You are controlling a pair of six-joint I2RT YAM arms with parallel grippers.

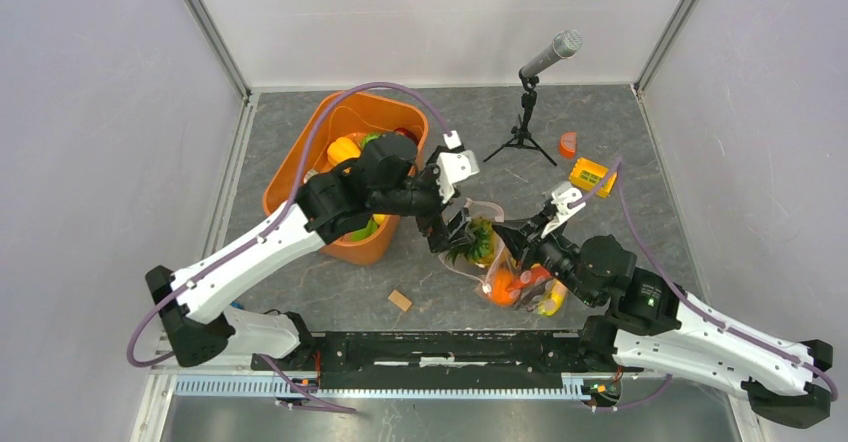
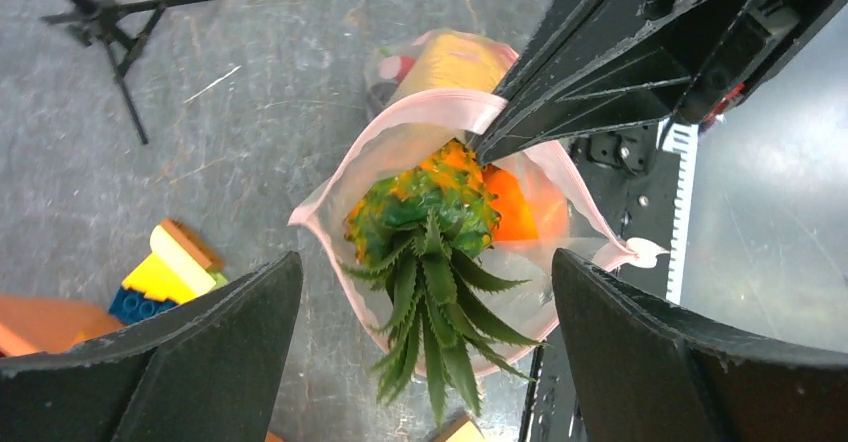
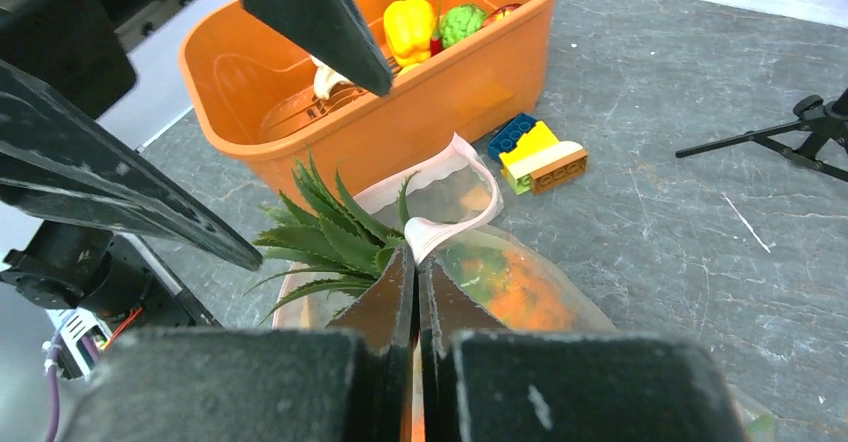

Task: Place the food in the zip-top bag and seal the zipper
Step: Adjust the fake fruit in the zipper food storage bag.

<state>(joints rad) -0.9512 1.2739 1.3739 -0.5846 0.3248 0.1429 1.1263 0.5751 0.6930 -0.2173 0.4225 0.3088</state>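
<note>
The clear zip-top bag (image 1: 468, 267) lies between the arms with its mouth held open. Its pink zipper (image 2: 430, 112) rings the mouth. A toy pineapple (image 2: 430, 212) sits body-first in the mouth, its green leaves (image 3: 320, 242) sticking out. Orange and yellow food (image 1: 503, 284) lies deeper in the bag. My left gripper (image 2: 425, 262) hangs open over the leaves, both fingers well apart from them. My right gripper (image 3: 415, 252) is shut on the bag's pink rim and holds it up. More food, a yellow pepper (image 3: 410, 24) among it, lies in the tub.
An orange tub (image 1: 296, 154) stands left of the bag under my left arm. A microphone tripod (image 1: 522, 134) is at the back. Building blocks (image 1: 590, 174) and an orange piece (image 1: 567, 144) lie back right. More blocks (image 3: 540, 157) rest beside the tub, a wooden block (image 1: 400, 300) near the front.
</note>
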